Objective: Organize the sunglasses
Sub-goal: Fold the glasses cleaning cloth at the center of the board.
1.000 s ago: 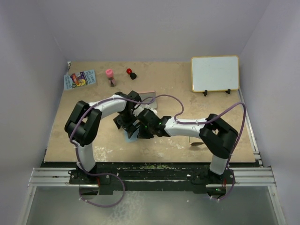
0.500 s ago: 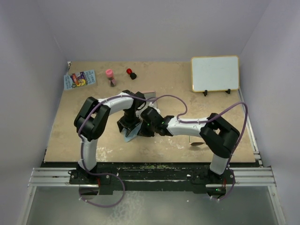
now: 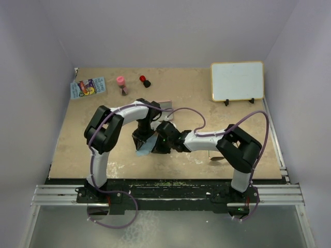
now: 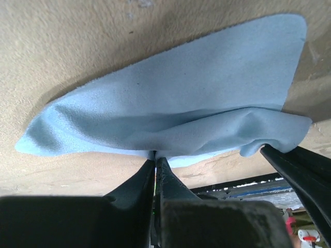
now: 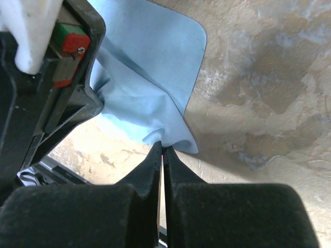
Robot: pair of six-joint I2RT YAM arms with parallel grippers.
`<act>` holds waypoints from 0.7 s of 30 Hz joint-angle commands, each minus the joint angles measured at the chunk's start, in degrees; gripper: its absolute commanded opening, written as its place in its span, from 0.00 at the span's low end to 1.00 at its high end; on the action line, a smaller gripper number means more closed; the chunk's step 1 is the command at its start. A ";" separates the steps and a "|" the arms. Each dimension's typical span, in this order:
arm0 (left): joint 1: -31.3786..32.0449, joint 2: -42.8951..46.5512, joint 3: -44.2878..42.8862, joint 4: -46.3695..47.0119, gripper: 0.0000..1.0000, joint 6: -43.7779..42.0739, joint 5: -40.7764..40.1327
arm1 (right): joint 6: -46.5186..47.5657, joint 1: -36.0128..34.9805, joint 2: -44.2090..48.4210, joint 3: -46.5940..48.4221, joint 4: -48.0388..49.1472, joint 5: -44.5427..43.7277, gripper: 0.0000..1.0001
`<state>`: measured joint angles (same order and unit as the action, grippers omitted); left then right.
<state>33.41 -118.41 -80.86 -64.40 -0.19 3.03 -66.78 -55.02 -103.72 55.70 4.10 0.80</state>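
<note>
A light-blue cloth (image 3: 143,148) hangs just above the table's middle, held between both grippers. My left gripper (image 4: 155,155) is shut on one edge of the cloth (image 4: 170,108). My right gripper (image 5: 162,146) is shut on a corner of the cloth (image 5: 147,82). In the top view the left gripper (image 3: 141,139) and the right gripper (image 3: 155,146) nearly touch. A thin dark thing with a brownish oval, likely the sunglasses (image 3: 216,158), lies by the right arm's elbow, mostly hidden.
A pink case (image 3: 164,105) lies behind the left arm, partly covered. At the back stand a whiteboard (image 3: 237,81), a pink-capped bottle (image 3: 121,84), a red-topped item (image 3: 144,80) and a colourful packet (image 3: 88,87).
The left gripper has shut on the cloth's edge. The right gripper stayed shut on the cloth's corner.
</note>
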 commanded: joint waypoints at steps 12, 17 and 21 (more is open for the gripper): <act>-1.86 12.22 -4.90 6.97 0.04 -3.19 4.70 | 3.74 -3.91 4.04 11.73 -7.27 -7.87 0.00; -2.23 14.84 -8.52 -0.55 0.04 -5.67 7.89 | 2.32 -4.86 7.80 12.51 -12.37 -12.33 0.00; -2.65 15.05 -10.08 -6.96 0.04 -8.28 13.27 | 0.95 -5.15 10.77 11.62 -15.08 -15.12 0.00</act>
<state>31.33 -105.36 -88.33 -63.55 -4.58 9.85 -64.38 -59.68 -96.84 66.00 -6.31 -8.91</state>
